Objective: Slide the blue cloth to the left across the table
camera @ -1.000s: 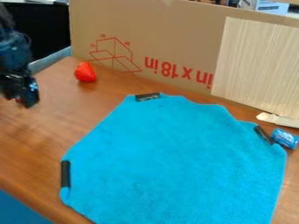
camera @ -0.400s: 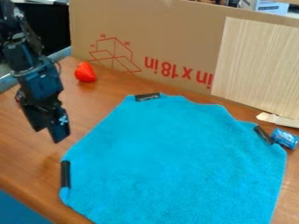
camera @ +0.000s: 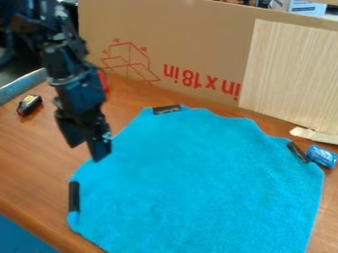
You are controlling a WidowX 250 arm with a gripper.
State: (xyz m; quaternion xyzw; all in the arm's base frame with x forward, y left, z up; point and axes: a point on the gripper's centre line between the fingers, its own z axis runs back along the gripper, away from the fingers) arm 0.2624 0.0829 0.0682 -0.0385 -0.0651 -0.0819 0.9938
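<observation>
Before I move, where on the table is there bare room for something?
The table is bare left of the cloth, before the black item. Crowded: the cloth's right corner, by the blue item, and near the gripper.

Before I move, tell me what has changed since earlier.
The gripper moved down and right in the view, from the upper left to the left edge of the blue cloth, with nothing visibly grasped or released. The arm now partly covers the red object and has uncovered a small dark object. Cloth and blue item stayed put.
</observation>
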